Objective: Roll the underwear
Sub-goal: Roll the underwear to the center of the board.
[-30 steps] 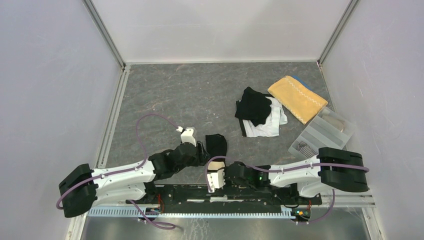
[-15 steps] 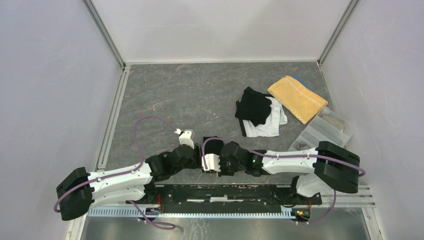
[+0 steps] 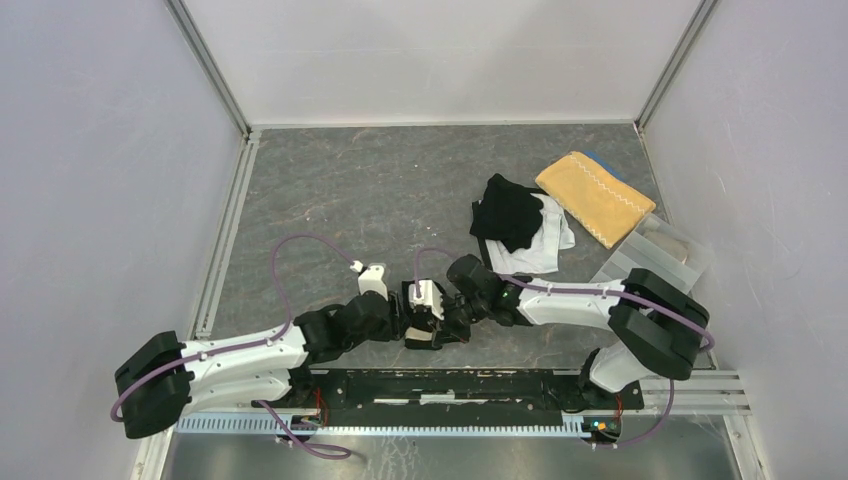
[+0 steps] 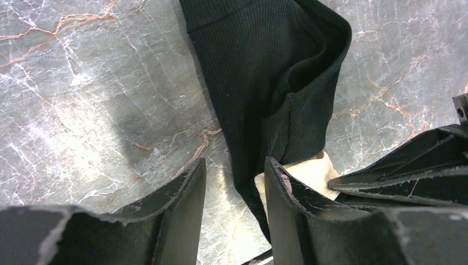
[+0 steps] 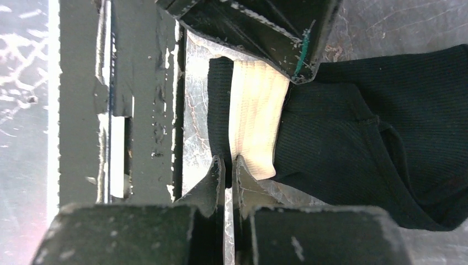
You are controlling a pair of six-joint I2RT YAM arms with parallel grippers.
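Observation:
A black ribbed underwear (image 4: 259,66) with a cream lining (image 4: 309,172) lies on the grey marbled table near the front edge. In the top view both wrists partly cover it. My left gripper (image 4: 234,163) (image 3: 398,322) is open and straddles the cloth's narrow near end, its right finger (image 4: 284,199) resting over the cream lining. My right gripper (image 5: 226,161) (image 3: 430,330) is shut on the black edge of the underwear (image 5: 353,138), right beside the cream lining (image 5: 254,110). The two grippers nearly touch.
More underwear, black on white (image 3: 515,225), is heaped at the back right next to the yellow towel (image 3: 595,195) and the clear tray (image 3: 645,265). The black base rail (image 5: 83,110) runs just beside the held cloth. White walls enclose the table.
My right wrist has turned over the black underwear and the gripper pinches its edge. The left jaws have narrowed a little. The garment, partly covered before, still partly shows.

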